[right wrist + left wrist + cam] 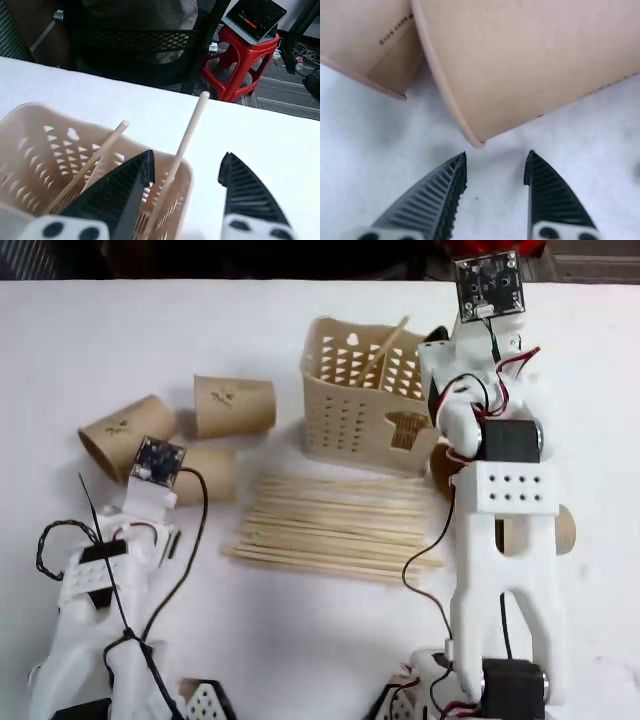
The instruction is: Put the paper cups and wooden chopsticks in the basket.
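The cream perforated plastic basket point(350, 415) is found upright at upper centre of the high view. Two round wooden chopsticks point(186, 142) are leaned inside it, tips above the rim. A loose pile of wooden chopsticks point(335, 530) is laid flat on the white table point(300, 660) just below the basket, at frame centre.

Three brown paper cups are recorded on their sides at left of centre. The first cup point(235, 405) lies nearest the basket and the second cup point(125, 435) farther left. The third cup point(205, 475) lies below them, partly covered by the left arm's camera board. A brown shape point(443, 468) beside the right arm, right of the basket, is a fourth cup.

The left gripper point(495, 165) is noted as released, jaws spread, just short of a cup's rim and not touching it. The right gripper point(187, 167) is positioned over the basket's right corner, jaws apart, with one leaned chopstick seen between them.
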You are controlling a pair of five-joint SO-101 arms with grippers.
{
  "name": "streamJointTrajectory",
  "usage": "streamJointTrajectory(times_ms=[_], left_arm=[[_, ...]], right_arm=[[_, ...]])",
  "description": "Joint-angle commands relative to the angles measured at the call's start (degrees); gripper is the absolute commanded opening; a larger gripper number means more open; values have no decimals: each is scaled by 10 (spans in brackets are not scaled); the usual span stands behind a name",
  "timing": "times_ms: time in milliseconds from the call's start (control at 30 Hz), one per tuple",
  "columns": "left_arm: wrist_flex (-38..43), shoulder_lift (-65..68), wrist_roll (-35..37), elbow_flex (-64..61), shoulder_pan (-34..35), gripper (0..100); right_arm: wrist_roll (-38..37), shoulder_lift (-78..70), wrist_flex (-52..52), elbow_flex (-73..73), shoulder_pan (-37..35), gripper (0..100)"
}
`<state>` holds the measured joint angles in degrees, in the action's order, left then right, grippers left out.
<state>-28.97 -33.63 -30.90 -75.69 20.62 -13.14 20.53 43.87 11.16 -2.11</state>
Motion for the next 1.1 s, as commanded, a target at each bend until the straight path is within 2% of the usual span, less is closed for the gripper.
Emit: streamJointTrajectory(times_ms=[0, 100, 267, 333, 533, 800, 933, 1067], left_arm=[[12, -22, -5, 3, -7, 196], [12, -22, -5, 3, -7, 196], [12, -22, -5, 3, -7, 196], [12, -22, -5, 3, -7, 196], [12, -22, -5, 3, -7, 196], [12, -22, -5, 3, -7, 196], [11, -22, -5, 3, -7, 196], [11, -22, -5, 3, -7, 196]], right_arm=[[-5, -26, -60, 5, 4, 215], [-5, -48, -85, 4, 5, 189], [-5, -64, -106, 4, 6, 5], [-5, -56, -101, 3, 7, 33], [-5, 34, -70, 1, 38, 15], [-8, 150, 4, 4, 41, 18], [-4, 123, 55, 4, 48, 115], [32, 73, 65, 0, 47, 227]])
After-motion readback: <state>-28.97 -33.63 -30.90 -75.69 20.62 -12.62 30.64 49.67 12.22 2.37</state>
